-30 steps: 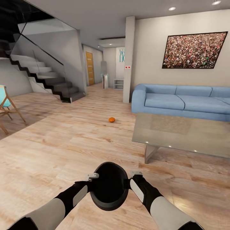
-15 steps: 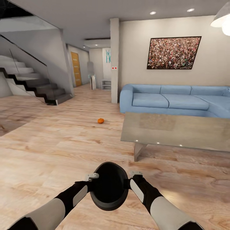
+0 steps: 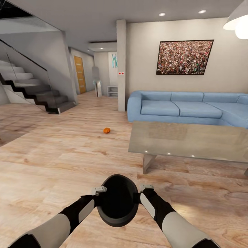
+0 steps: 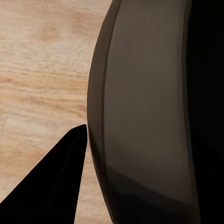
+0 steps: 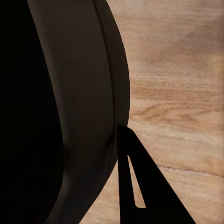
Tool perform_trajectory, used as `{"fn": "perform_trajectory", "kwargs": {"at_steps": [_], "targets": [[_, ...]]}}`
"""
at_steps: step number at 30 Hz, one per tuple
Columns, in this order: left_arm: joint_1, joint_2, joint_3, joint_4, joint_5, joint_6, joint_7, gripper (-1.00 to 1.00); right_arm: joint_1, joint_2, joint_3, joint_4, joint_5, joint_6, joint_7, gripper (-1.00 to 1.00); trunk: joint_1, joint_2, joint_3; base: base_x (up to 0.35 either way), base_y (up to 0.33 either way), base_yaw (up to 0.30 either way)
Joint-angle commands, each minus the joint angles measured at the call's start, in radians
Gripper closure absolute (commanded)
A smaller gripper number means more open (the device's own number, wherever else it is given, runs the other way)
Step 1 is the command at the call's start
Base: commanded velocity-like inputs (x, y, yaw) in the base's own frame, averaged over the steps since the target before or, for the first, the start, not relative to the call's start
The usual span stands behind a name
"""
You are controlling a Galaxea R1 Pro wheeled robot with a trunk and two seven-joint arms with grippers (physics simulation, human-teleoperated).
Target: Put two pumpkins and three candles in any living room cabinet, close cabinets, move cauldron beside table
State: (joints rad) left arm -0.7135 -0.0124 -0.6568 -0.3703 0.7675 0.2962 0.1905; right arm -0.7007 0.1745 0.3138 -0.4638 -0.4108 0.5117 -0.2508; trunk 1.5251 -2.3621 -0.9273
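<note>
We hold the cauldron [image 3: 117, 199] between left end effector [image 3: 100, 189] and right end effector [image 3: 146, 187], each pressed against its outer side. One pumpkin [image 3: 106, 130] lies on the floor [image 3: 62, 155] beyond the glass table's [image 3: 193, 141] left corner, uncollected; cauldron unplaced.

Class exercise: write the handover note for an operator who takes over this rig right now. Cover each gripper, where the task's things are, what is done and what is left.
Left gripper and right gripper: pressed to opposite sides of the black cauldron, carrying it between them above the wood floor; whether the jaws clamp it cannot be told.
One pumpkin lies on the floor ahead, left of the glass table by the blue sofa.
Done: cauldron picked up.
Left: set the cauldron beside the table, stow pumpkins and candles, close cabinets.
</note>
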Motion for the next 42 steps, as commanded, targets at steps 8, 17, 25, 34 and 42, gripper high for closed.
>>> {"fn": "perform_trajectory", "kwargs": {"at_steps": [8, 17, 25, 34, 42], "targets": [[-0.001, 0.000, -0.023, -0.041, 0.035, 0.000, 0.000, 1.00, 0.000, 0.000, 0.018, -0.004, -0.036, -0.002, -0.007, 1.00, 0.000, -0.001, -0.001, 0.000, 0.000, -0.007], [-0.001, 0.000, -0.023, -0.041, 0.035, 0.000, 0.000, 1.00, 0.000, 0.000, 0.017, -0.003, -0.036, -0.002, -0.006, 1.00, 0.000, -0.001, -0.001, 0.000, 0.000, -0.189], [-0.001, 0.000, -0.023, -0.041, 0.035, 0.000, 0.000, 1.00, 0.000, 0.000, 0.017, -0.002, -0.036, -0.002, -0.005, 1.00, 0.000, -0.001, -0.001, 0.000, 0.000, -0.081], [-0.001, 0.000, -0.023, -0.041, 0.035, 0.000, 0.000, 1.00, 0.000, 0.000, 0.017, -0.004, -0.036, -0.002, -0.005, 1.00, 0.000, -0.001, -0.001, 0.000, 0.000, -0.003], [-0.001, 0.000, -0.023, -0.041, 0.035, 0.000, 0.000, 1.00, 0.000, 0.000, 0.016, -0.004, -0.036, -0.002, -0.005, 1.00, 0.000, -0.001, -0.008, 0.000, 0.000, 0.000]]}}
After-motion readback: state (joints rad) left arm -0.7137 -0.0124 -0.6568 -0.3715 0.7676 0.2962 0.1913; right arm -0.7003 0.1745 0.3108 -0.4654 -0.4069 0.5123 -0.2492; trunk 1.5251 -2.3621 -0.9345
